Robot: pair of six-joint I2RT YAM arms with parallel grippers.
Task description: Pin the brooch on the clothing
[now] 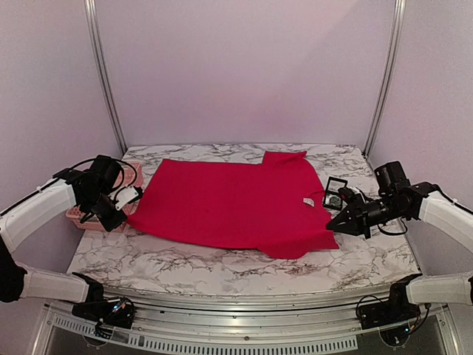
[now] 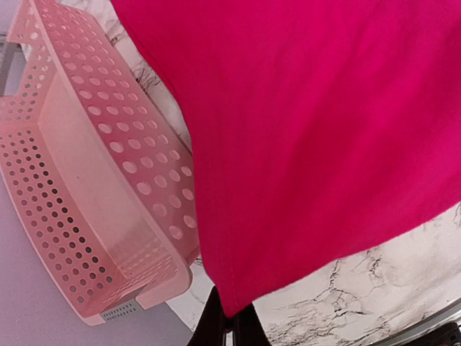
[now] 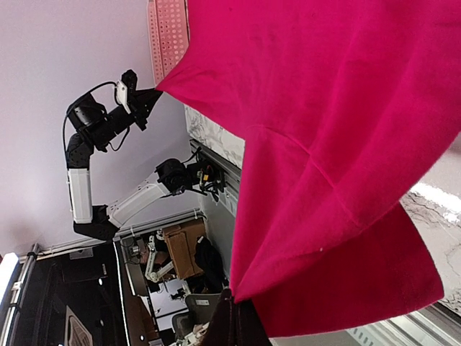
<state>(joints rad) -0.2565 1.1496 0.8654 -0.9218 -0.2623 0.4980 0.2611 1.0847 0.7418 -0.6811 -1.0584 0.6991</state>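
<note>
The red T-shirt (image 1: pixel 229 203) is held up over the marble table, hanging loosely between my two grippers. Its white neck label (image 1: pixel 308 200) shows near the right end. My left gripper (image 1: pixel 131 200) is shut on the shirt's left corner, and the left wrist view shows the fabric (image 2: pixel 324 130) pinched in the gripper (image 2: pixel 230 321). My right gripper (image 1: pixel 334 224) is shut on the shirt's right edge, and the right wrist view shows the cloth (image 3: pixel 346 144) hanging from the gripper (image 3: pixel 234 310). A small round silvery brooch sits in a black square holder (image 1: pixel 335 196) just behind the right gripper.
A pink perforated plastic basket (image 1: pixel 77 214) stands at the table's left edge, right beside the left gripper; it also shows in the left wrist view (image 2: pixel 86 180). Metal frame posts rise at the back corners. My left arm (image 3: pixel 94 144) shows in the right wrist view.
</note>
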